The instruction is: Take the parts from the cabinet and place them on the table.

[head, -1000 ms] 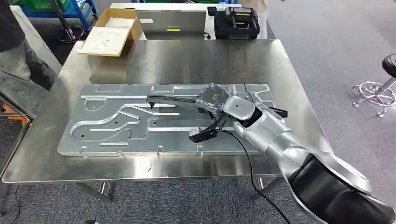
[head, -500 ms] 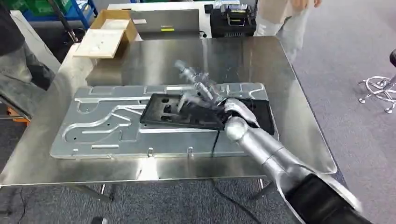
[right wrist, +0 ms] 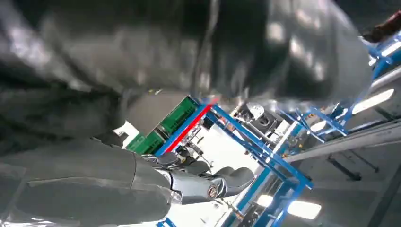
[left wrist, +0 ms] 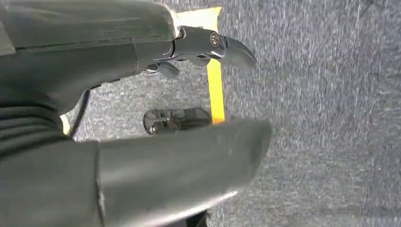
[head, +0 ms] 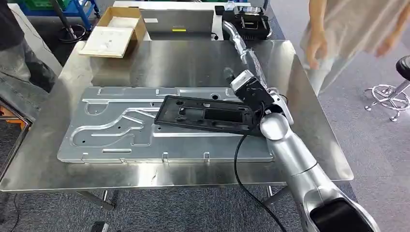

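Observation:
A flat black plastic part point(head: 208, 113) lies across a large stamped metal plate point(head: 116, 125) on the steel table point(head: 193, 58). My right hand point(head: 249, 89) is empty above the black part at its right end. The hand's own thumb looms dark and blurred above the fingers point(right wrist: 208, 184) in the right wrist view. That hand's fingers, in clear wrap point(head: 241, 46), stretch toward the table's back edge. My left hand point(left wrist: 142, 94) hangs over grey carpet, fingers apart and holding nothing.
A cardboard box point(head: 118, 29), a grey case point(head: 179, 21) and a black device point(head: 246, 21) stand behind the table. One person point(head: 348, 34) stands at the back right, another point(head: 19, 53) at the left. A stool point(head: 391, 92) is on the right.
My right hand swung the black part from edge-on to flat over the plate and moved toward the right rear. The hand's wrapped fingers now point to the back. A person stepped in at the back right.

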